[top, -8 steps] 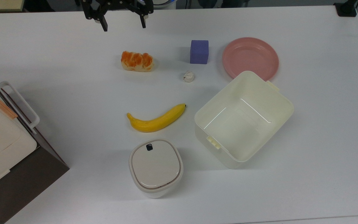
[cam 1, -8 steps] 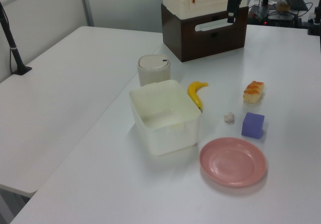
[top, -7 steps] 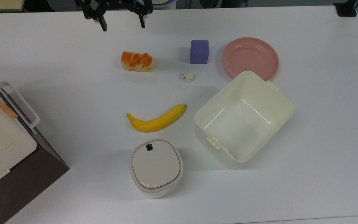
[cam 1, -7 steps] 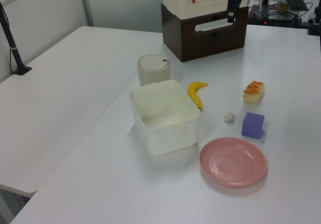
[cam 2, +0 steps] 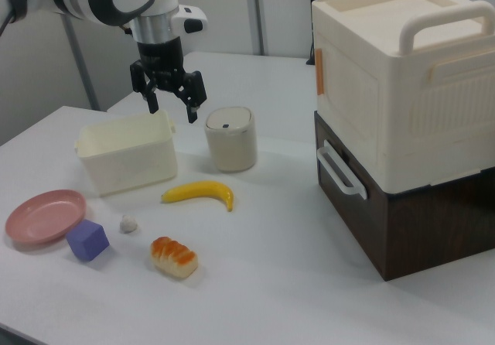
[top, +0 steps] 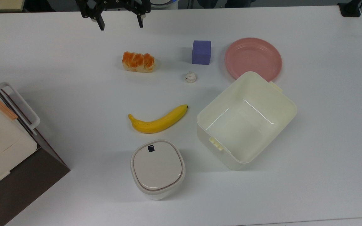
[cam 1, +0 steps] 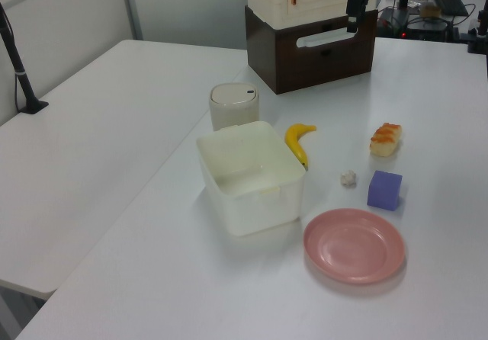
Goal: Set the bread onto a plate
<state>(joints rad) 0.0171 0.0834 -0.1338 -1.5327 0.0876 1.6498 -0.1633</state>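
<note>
Taking the bread [top: 138,61] as the landmark and reading the top view from its left to its right: the hand [top: 119,24] hangs above the bench [top: 58,78], up and a little to the left of the bread, with its two fingers spread apart and nothing between them. The bread lies flat on the bench, well apart from the hand. It is probably light and a bit soft, with a glossy lobed top that may slip, so I would grip it across the short width, on the pale sides, near the middle.

Below the bread lie the banana [top: 157,121] and, further down, a lidded cream container [top: 157,169]. To the right of the bread come a small whitish lump [top: 190,77], then a purple block [top: 201,52], then the plate [top: 253,58], which is empty. The cream tub [top: 246,120] seems to touch or overlap the plate's lower rim; I cannot tell which.

The purple block stands between bread and plate, so the carry should pass over it.
</note>
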